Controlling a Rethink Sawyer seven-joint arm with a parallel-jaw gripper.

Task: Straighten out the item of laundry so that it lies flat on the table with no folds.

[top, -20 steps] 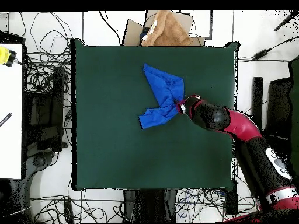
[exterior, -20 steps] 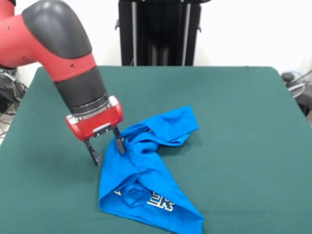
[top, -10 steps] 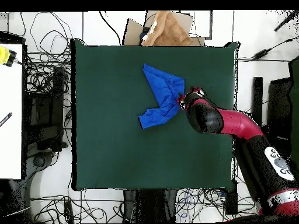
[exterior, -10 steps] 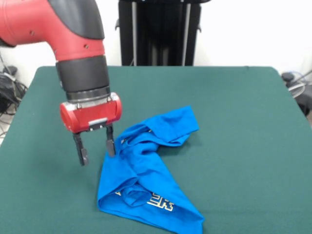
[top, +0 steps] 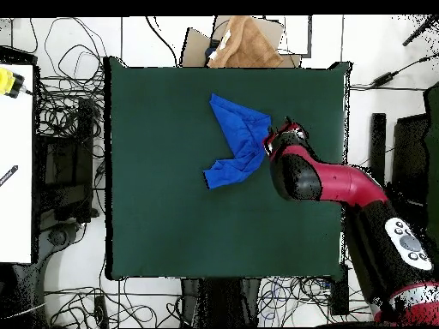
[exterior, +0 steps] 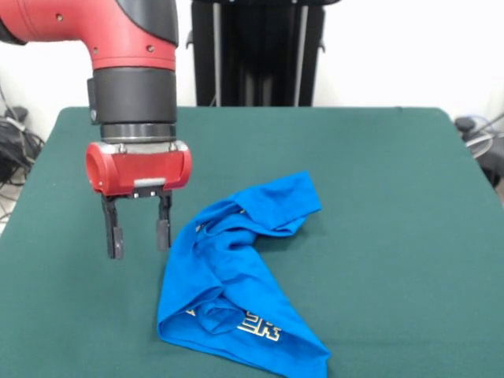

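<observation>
Shirt [exterior: 236, 272]: bunched and folded, lettering partly showing, near-centre of the table [exterior: 378, 173].
Gripper [exterior: 139, 236]: jaws parted, empty, hanging just left of the shirt, above the felt.
Progress: hardly begun by the look; every fold remains.

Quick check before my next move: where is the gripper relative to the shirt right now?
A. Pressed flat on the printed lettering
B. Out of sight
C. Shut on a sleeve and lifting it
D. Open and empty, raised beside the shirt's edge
D: in the front view the gripper hangs open with nothing between its fingers, clear of the crumpled blue shirt beside it on the green table.
</observation>
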